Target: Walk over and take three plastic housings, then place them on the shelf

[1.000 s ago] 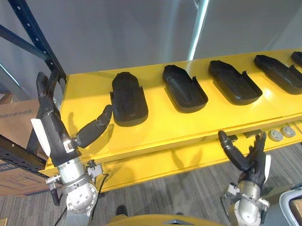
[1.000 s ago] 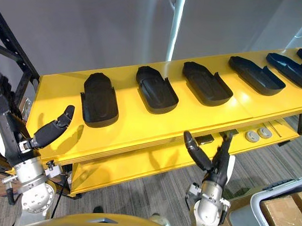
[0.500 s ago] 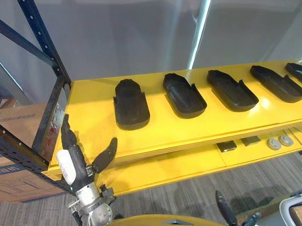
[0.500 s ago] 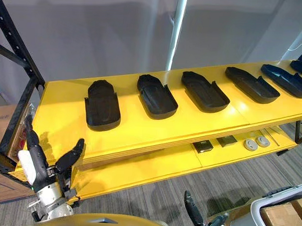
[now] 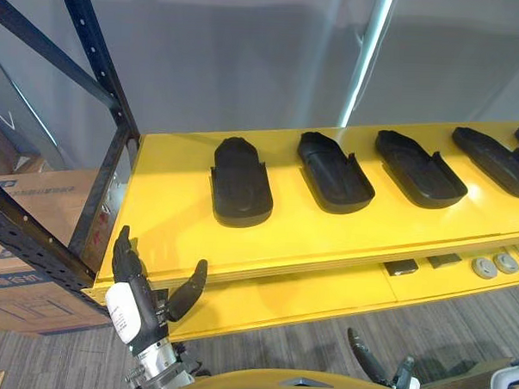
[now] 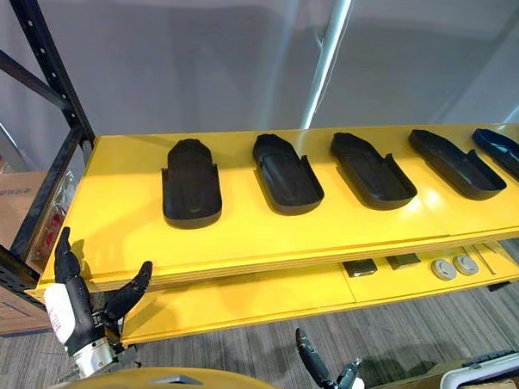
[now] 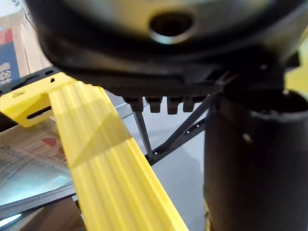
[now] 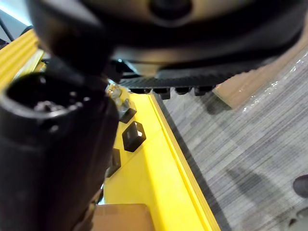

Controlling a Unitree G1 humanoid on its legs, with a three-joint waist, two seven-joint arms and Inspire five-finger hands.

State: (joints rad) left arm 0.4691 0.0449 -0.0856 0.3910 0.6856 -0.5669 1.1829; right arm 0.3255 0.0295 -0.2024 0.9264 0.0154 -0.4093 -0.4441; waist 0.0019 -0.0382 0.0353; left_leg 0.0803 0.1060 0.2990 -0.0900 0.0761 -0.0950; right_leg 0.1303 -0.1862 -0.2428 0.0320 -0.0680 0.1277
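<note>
We see black plastic housings (image 5: 240, 183) in a row on the yellow bench (image 5: 164, 199), left hand (image 5: 136, 294) before its front edge (fingers spread, holding nothing), right hand (image 5: 363, 356) low, fingers apart.

Yellow shelf top (image 5: 174, 223): near strip bare, open from the front. Plastic housings (image 5: 240, 183): far row, bare gaps between. Black rack upright (image 5: 98, 54): blocks the left end. Lower shelf (image 5: 315, 293): left part apparently bare; small parts (image 5: 400, 267) at right.
</note>
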